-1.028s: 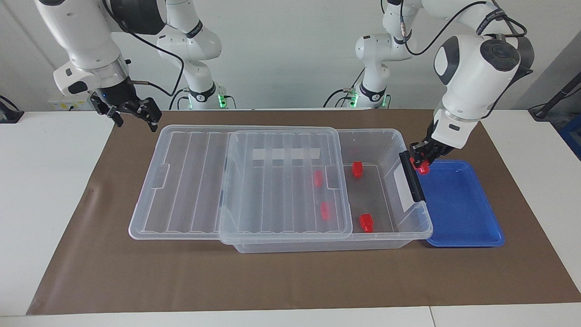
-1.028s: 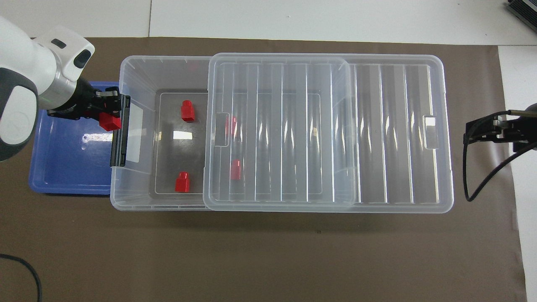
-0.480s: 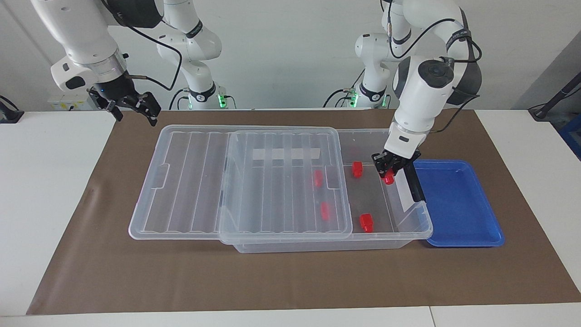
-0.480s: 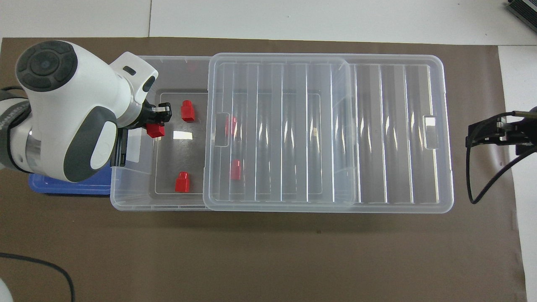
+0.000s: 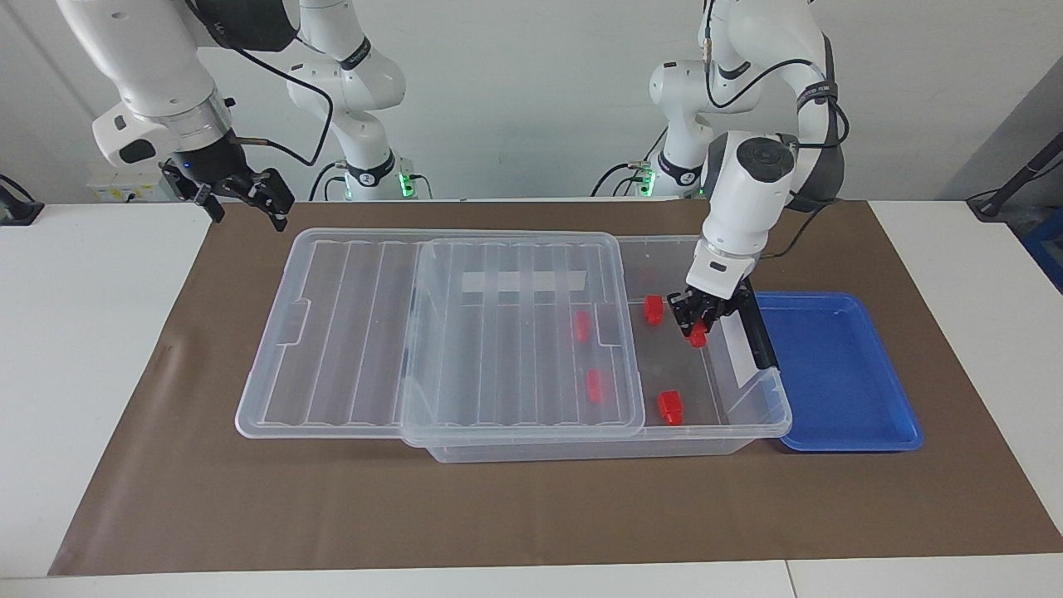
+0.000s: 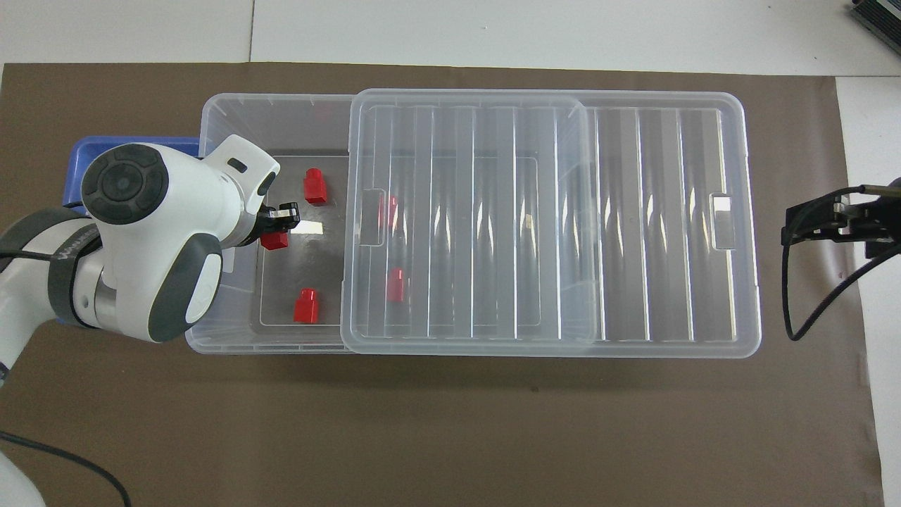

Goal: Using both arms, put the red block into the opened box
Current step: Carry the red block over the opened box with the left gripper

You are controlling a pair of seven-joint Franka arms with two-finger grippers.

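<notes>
Left gripper (image 5: 696,325) is clamped on the red block (image 5: 698,335), which is held just below its fingertips, inside the open end of the box (image 5: 751,419) and above the box floor. One second earlier this gripper and block were at the black handle bar (image 5: 757,329), over the edge of the blue tray (image 5: 839,374); since then they have been carried across the end wall and lowered into the opening. That crossing is judged to leave only the release to be done, as the block is not yet seen resting on the floor. Beside the gripper, toward the right arm's end, one red piece (image 5: 654,309) lies on the box floor, and another red piece (image 5: 669,407) lies farther from the robots. Two more red pieces (image 5: 583,326) are seen through the ribbed lid (image 5: 515,332), which is slid aside toward the right arm's end so that the gripper's end of the box is uncovered. Well apart from all this, the right gripper (image 5: 241,195) is held with its fingers spread, empty, above the side edge of the brown mat (image 5: 531,515) past the lid's end; that arm is waiting, its position little changed over the last second.
</notes>
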